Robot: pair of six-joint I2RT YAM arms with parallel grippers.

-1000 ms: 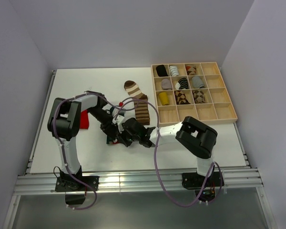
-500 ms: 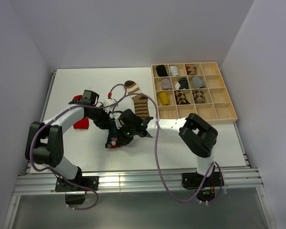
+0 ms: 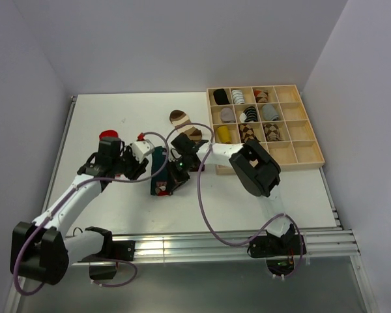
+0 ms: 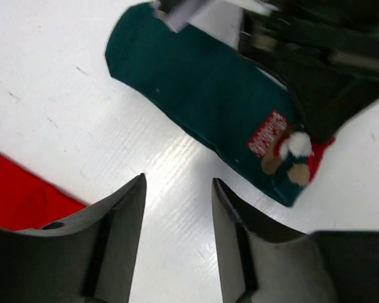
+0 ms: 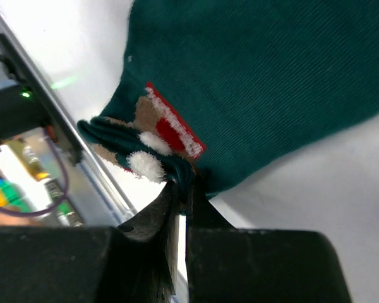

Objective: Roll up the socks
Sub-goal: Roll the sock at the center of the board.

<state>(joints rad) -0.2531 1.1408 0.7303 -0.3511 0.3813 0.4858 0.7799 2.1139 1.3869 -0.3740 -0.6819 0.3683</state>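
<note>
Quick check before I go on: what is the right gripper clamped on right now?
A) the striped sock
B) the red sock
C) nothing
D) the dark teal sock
D: the right wrist view shows the right gripper shut on a bunched edge of the dark teal sock.

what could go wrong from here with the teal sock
1. The right gripper pinches only a thin fold at the edge of the teal sock, so the fabric may slip free.
2. The left gripper is open and empty, with the red sock close beside one finger; closing carelessly might snag that one instead.
</note>
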